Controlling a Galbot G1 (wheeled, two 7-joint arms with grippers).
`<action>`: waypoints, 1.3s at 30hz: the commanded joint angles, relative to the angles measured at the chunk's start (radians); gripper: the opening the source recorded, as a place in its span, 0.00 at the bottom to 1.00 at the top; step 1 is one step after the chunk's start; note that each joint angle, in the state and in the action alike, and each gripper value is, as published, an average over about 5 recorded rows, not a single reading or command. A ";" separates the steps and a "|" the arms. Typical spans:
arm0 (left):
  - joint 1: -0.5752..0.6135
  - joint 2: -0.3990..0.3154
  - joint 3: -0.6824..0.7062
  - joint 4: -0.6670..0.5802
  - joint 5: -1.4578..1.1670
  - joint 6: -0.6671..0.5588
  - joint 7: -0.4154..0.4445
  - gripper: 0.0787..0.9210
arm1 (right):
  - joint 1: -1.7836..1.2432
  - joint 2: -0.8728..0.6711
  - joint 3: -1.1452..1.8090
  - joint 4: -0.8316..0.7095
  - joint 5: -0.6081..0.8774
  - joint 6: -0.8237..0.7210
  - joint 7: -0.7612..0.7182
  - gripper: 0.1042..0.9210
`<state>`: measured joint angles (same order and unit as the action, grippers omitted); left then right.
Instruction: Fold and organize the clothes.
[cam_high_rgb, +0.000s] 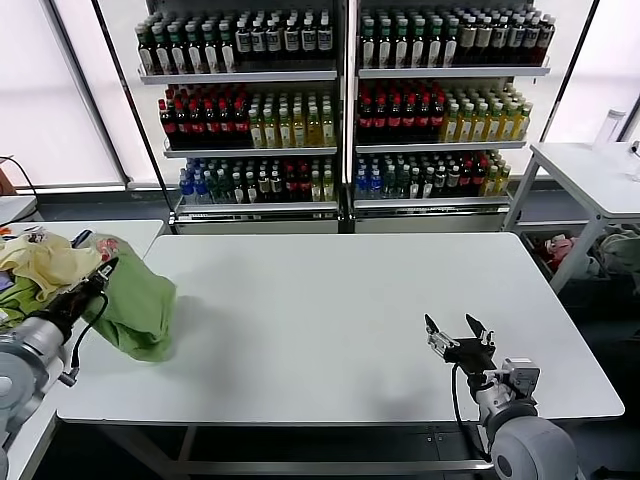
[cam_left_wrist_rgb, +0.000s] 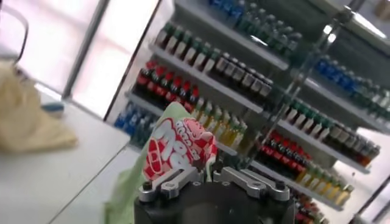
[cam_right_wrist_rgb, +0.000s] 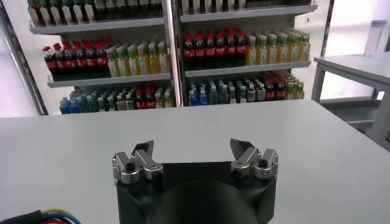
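The light green polo shirt (cam_high_rgb: 138, 300) hangs bunched at the left end of the white table (cam_high_rgb: 330, 320), its lower part draped on the tabletop. My left gripper (cam_high_rgb: 104, 266) is shut on its upper edge and holds it up. In the left wrist view the shirt (cam_left_wrist_rgb: 177, 146) shows its red-and-white graphic pinched between the closed jaws of the gripper (cam_left_wrist_rgb: 208, 173). My right gripper (cam_high_rgb: 458, 332) is open and empty, well above the table near the front right; it also shows in the right wrist view (cam_right_wrist_rgb: 194, 152).
A pale yellow garment (cam_high_rgb: 45, 262) and other cloth lie on a side table at the left. Shelves of bottles (cam_high_rgb: 340, 100) stand behind the table. Another white table (cam_high_rgb: 590, 170) stands at the far right.
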<state>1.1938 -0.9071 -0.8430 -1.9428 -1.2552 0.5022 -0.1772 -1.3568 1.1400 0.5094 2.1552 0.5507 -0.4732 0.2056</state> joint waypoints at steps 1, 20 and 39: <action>-0.082 -0.151 0.511 -0.054 0.640 -0.088 0.008 0.05 | -0.013 0.016 0.002 0.020 -0.017 0.014 -0.004 0.88; -0.407 -0.502 1.063 0.279 0.942 -0.094 -0.006 0.04 | 0.028 -0.012 0.009 -0.005 -0.008 0.026 -0.015 0.88; -0.234 -0.311 0.755 0.016 0.809 -0.273 -0.057 0.63 | 0.221 0.136 -0.286 -0.201 -0.045 0.037 0.091 0.88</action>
<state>0.8552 -1.3394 0.0949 -1.7936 -0.4193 0.3084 -0.2008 -1.2572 1.1643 0.4269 2.0894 0.5391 -0.4445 0.2184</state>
